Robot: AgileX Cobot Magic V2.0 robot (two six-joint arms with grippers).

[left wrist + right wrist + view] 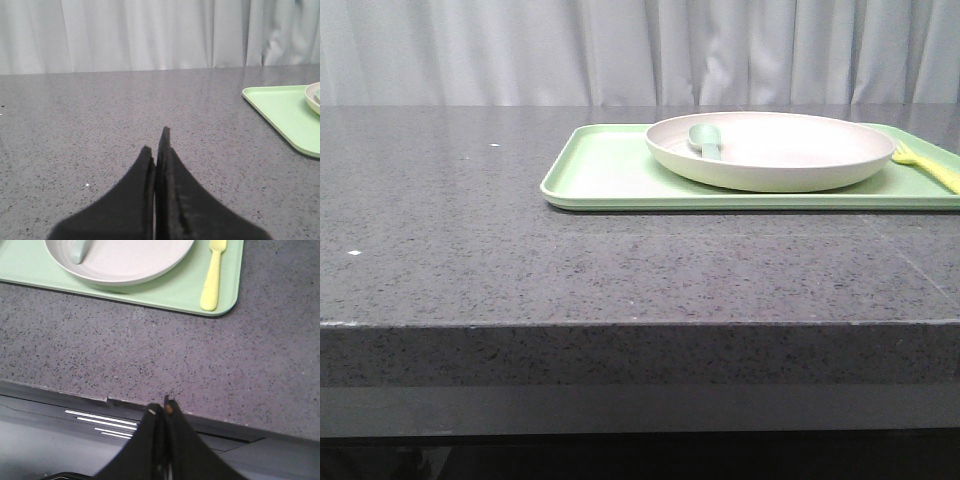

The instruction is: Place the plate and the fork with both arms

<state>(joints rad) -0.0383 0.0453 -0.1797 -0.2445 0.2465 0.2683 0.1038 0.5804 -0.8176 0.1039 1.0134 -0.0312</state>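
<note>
The cream plate (pixel 770 150) lies on a light-green tray (pixel 600 175) at the far right of the table. It also shows in the right wrist view (pixel 125 260), and its edge shows in the left wrist view (pixel 315 97). The pale-yellow fork (pixel 930 165) lies on the tray to the right of the plate, also seen in the right wrist view (pixel 212 275). My left gripper (pixel 156 142) is shut and empty over bare table, left of the tray. My right gripper (pixel 161 407) is shut and empty at the table's front edge. Neither gripper shows in the front view.
A pale teal-green spoon (pixel 705 140) rests inside the plate at its left side, also seen in the right wrist view (pixel 80 252). The grey speckled table (pixel 470 240) has a thick front edge. A white curtain (pixel 620 50) hangs behind.
</note>
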